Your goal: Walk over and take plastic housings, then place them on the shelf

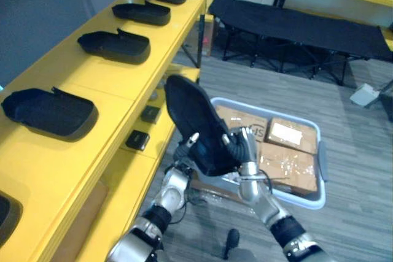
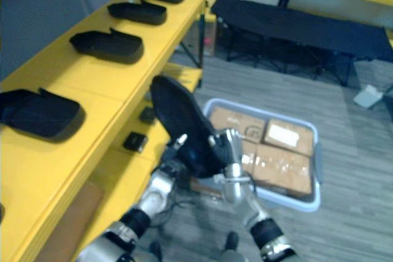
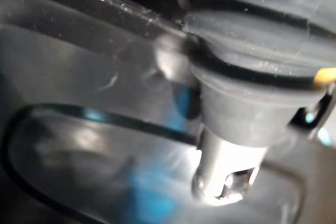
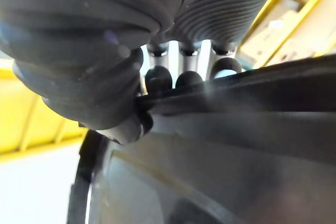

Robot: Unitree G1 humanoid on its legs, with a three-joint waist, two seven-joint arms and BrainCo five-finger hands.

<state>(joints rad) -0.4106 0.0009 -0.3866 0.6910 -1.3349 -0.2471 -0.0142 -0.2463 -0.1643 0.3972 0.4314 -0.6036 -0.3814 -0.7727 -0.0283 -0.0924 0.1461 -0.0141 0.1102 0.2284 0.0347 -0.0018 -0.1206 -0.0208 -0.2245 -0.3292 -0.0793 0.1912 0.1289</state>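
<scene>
Both hands hold one black plastic housing (image 1: 193, 121) in the air beside the yellow shelf (image 1: 92, 78), tilted with its long end up and toward the shelf. My left hand (image 1: 186, 146) grips its lower left edge; in the left wrist view the thumb (image 3: 231, 166) presses on the housing's shiny surface (image 3: 79, 77). My right hand (image 1: 247, 151) clasps the lower right edge, where the fingers (image 4: 157, 80) and thumb pinch the rim (image 4: 236, 129). Several more housings lie in a row on the shelf top, the nearest (image 1: 52, 111) at the left, another (image 1: 115, 45) behind it.
A lower yellow shelf board (image 1: 123, 170) carries two small black parts (image 1: 137, 140). A pale crate (image 1: 320, 164) of cardboard boxes stands on the floor right of my hands. A black folding cot (image 1: 301, 26) stretches across the back, with another yellow rack behind it.
</scene>
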